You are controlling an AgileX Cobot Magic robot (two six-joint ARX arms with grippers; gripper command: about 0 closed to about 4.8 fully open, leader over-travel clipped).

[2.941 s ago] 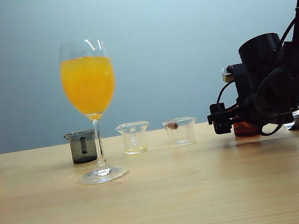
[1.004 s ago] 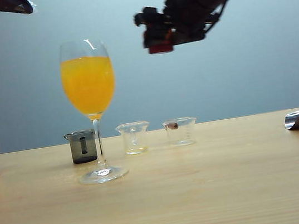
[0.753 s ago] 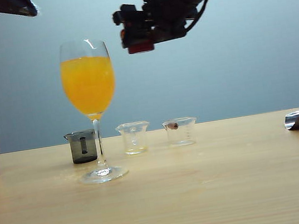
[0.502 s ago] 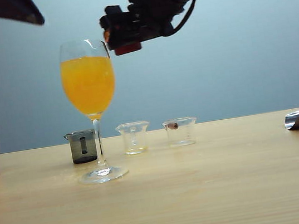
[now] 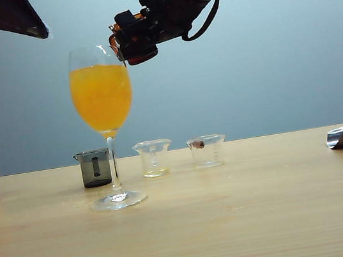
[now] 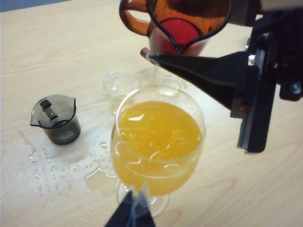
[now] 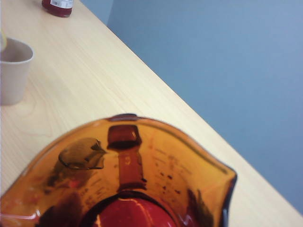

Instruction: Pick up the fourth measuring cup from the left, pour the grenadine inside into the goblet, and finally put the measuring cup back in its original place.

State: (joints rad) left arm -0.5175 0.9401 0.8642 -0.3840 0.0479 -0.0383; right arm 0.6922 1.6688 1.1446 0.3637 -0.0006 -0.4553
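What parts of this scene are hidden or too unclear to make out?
- Right gripper: in the right wrist view the amber-brown translucent measuring cup fills the lower part of the frame and hides its fingers.
- Left gripper: only dark tips show at the left wrist view's edge; open or shut is unclear. In the exterior view the arm is cut off by the top corner.
- Dark red bottle: cut by the right wrist view's edge.

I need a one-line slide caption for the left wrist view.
Right gripper tilts amber translucent measuring cup of red grenadine above tall clear goblet of orange juice.
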